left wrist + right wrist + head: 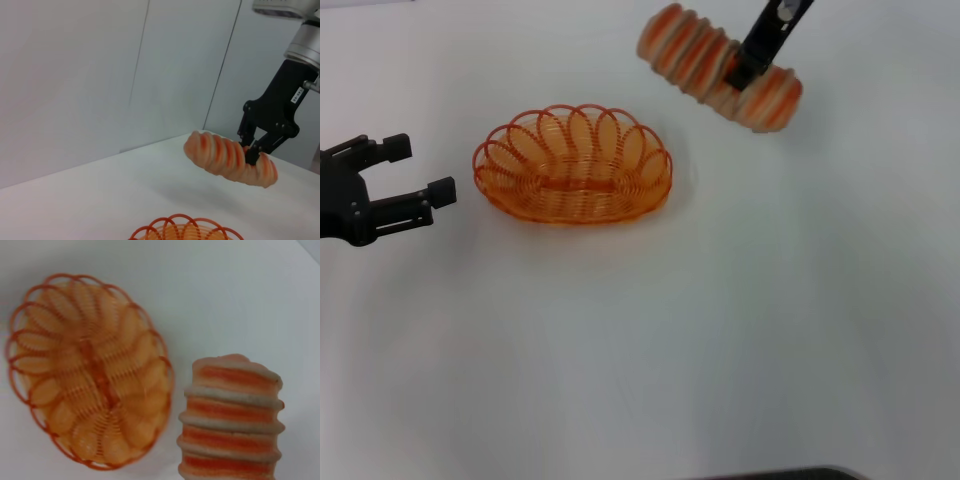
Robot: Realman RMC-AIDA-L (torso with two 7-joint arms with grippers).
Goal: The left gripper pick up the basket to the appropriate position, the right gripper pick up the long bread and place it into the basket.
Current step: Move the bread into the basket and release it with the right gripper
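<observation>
Long bread (720,68) is seen in the upper right of the head view, held clear of the white bench (720,330) by the right gripper (740,72), whose black fingers are clamped across the loaf just right of its middle. The loaf is tilted, its left end higher in the frame than its right end. In the left wrist view the same bread (230,159) is shown hanging above the bench surface with a soft shadow beneath it, gripped from above by the right gripper (254,149) on its black link.

The basket (573,165) is set on the bench in the upper middle of the head view, left of and below the bread, and apart from it. Nothing is seen inside it. In the right wrist view the basket (87,370) fills the left half of the frame, with the striped bread (231,420) at the lower right, just beside the rim but not over it. Only the top loops of the basket (185,229) are caught at the bottom edge of the left wrist view.

The left gripper (418,170) is found at the left edge of the head view, its fingers spread apart, the tips pointed toward the basket's left end, near it but not touching.
</observation>
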